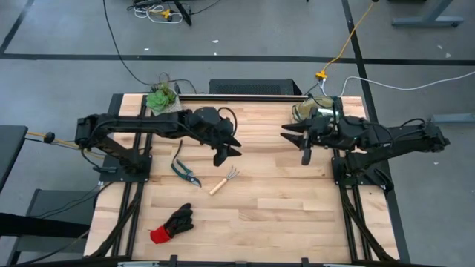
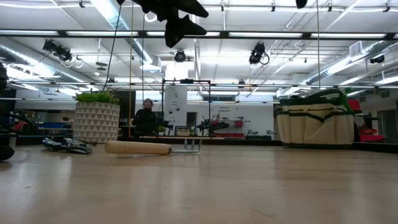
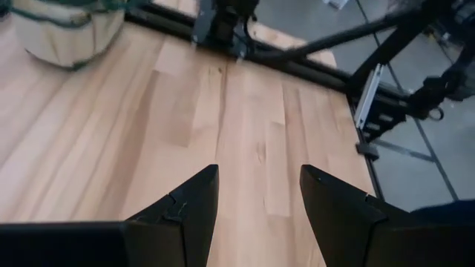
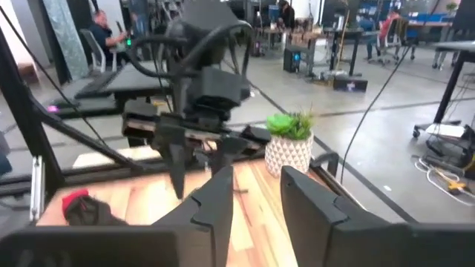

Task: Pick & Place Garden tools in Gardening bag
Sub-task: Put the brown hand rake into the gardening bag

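Pruning shears [image 1: 185,172], a wooden-handled rake [image 1: 224,180] and a black glove with a red cuff [image 1: 172,222] lie flat on the table. The beige gardening bag [image 1: 319,115] stands at the far right, under my right arm. My left gripper [image 1: 230,150] hovers open, high above the table beyond the rake, with nothing between its fingers [image 3: 194,204]. My right gripper [image 1: 294,146] hangs open beside the bag, facing the left gripper, with a narrow bare gap [image 4: 257,185].
A leafy plant in a white pot [image 1: 162,99] stands at the far left. In the low view the rake's handle [image 2: 138,148] lies between the pot [image 2: 96,121] and the bag [image 2: 315,121], and the shears lie at the pot's left. Bare wood fills the near right.
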